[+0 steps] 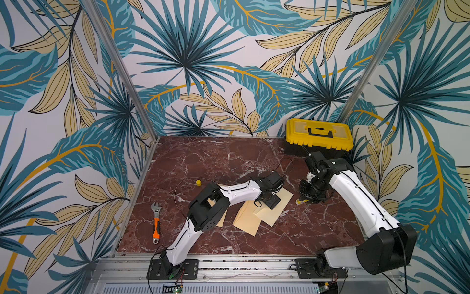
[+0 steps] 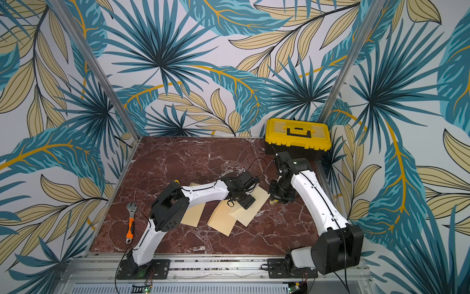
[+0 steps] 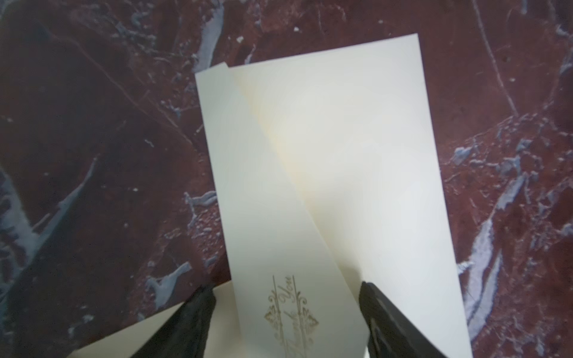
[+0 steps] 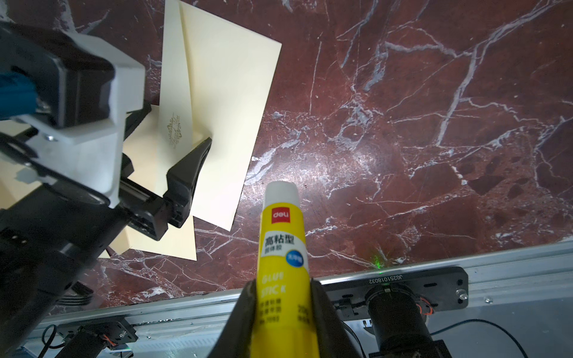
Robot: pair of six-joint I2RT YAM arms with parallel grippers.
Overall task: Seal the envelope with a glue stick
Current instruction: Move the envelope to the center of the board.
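While our left claw (image 3: 285, 286) sits released astride the envelope flap (image 3: 263, 201), our right claw (image 4: 282, 283) grasps the glue stick (image 4: 283, 235) just beside it.

We see smooth, matt paper on the envelope (image 3: 341, 155) between the jaws of the left gripper (image 3: 286, 289), glossy plastic on the glue stick (image 4: 283, 241) between those of the right gripper (image 4: 283, 283), and a polished marble-look tabletop (image 4: 434, 124) beneath.

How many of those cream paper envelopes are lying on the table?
3: a cream paper envelope half under the left arm's elbow, a middle envelope, and a third envelope beneath the left tool. The arm may hide more.
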